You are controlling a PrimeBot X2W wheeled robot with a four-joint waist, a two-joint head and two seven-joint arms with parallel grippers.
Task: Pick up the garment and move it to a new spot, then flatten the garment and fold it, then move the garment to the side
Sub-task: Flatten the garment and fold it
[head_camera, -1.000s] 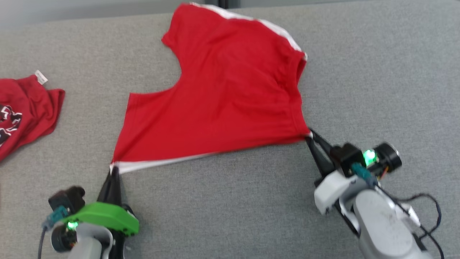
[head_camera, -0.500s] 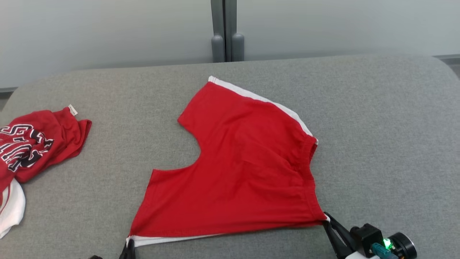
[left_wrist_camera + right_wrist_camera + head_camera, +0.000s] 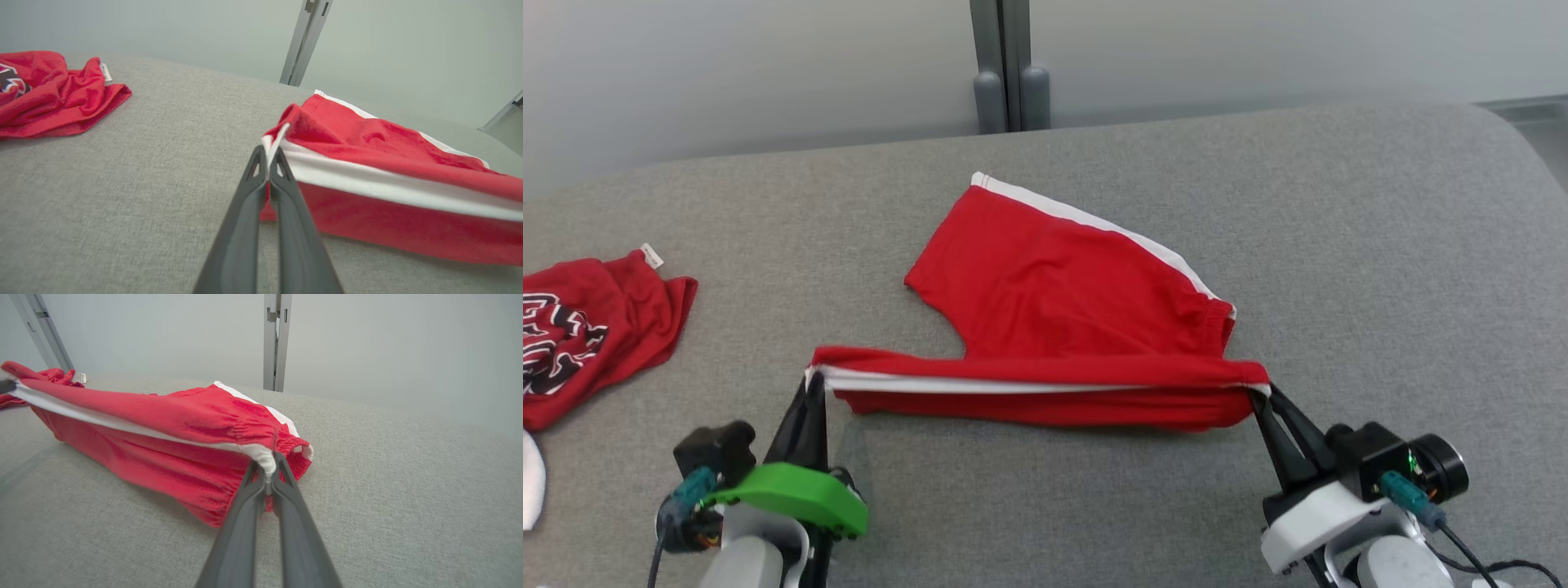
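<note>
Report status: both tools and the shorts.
Left tool shut on red shorts, hem corner. Right tool shut on waistband corner. Near edge lifted taut, far half on table. Red shirt lies apart, left.

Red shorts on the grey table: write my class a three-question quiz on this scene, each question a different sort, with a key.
1. True or false: both claws are open and empty.
2. Which edge of the red shorts is held up off the grey table? A far edge; B near, white-striped edge; C neither.
3. What lies at the table's left end?
Key: 1 false: left claw and right claw are each shut on a shorts corner. 2 B. 3 A crumpled red printed garment.
</note>
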